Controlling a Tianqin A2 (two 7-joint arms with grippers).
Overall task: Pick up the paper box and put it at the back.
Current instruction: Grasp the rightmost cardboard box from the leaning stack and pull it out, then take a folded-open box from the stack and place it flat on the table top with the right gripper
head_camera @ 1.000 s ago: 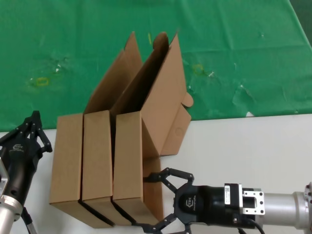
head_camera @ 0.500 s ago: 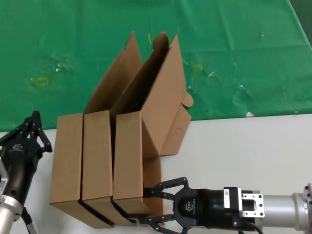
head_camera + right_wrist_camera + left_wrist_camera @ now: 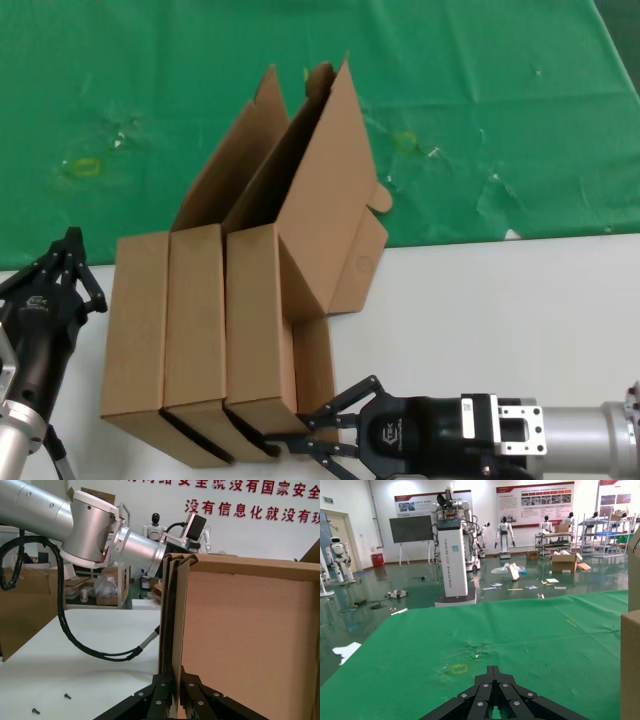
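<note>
Right tool (image 3: 305, 444) closed in, paper box (image 3: 262, 335) nudged (pinched)

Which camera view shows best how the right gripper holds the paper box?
The right wrist view: the right gripper has its fingers pressed on a thin cardboard edge of the paper box. The head view shows the gripper at the box's near corner, but the contact is partly hidden. The left wrist view shows only a box edge.

We see three boxes side by side; the paper box (image 3: 262, 330) stands rightmost, seemingly half over the back (image 3: 480, 120) behind.
</note>
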